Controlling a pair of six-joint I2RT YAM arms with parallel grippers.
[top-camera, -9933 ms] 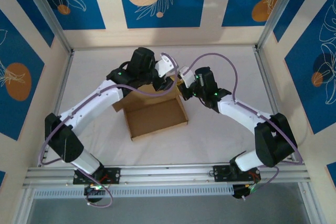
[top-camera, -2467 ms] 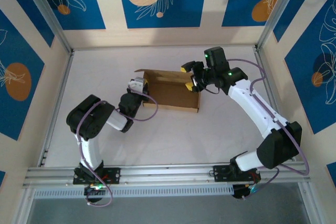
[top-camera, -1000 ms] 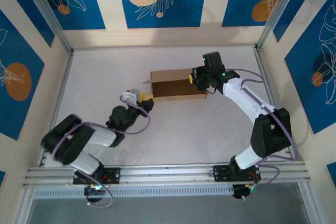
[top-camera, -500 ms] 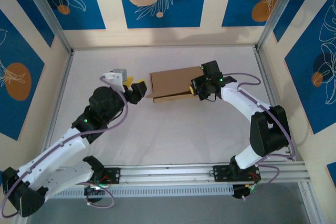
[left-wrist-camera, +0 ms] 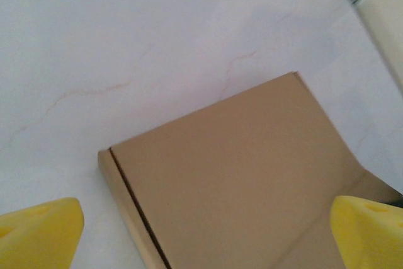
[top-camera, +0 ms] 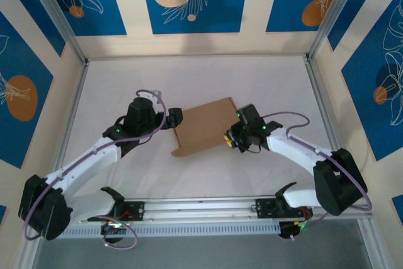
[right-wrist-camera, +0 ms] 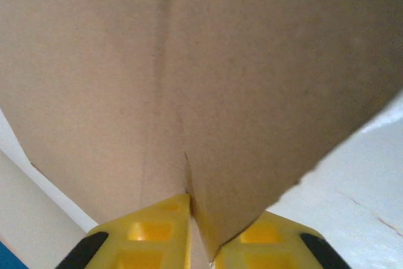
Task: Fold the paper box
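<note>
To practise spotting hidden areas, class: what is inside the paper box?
The paper box lies closed on the table, showing only its plain brown top. That top covers the inside, so nothing in there can be seen.

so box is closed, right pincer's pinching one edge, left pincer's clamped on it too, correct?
Not quite. The left pincer isn't clamped on the box: the left wrist view shows it spread wide open, with the box lying ahead of it, ungripped. The rest holds: the box is closed and the right pincer pinches one edge.
</note>
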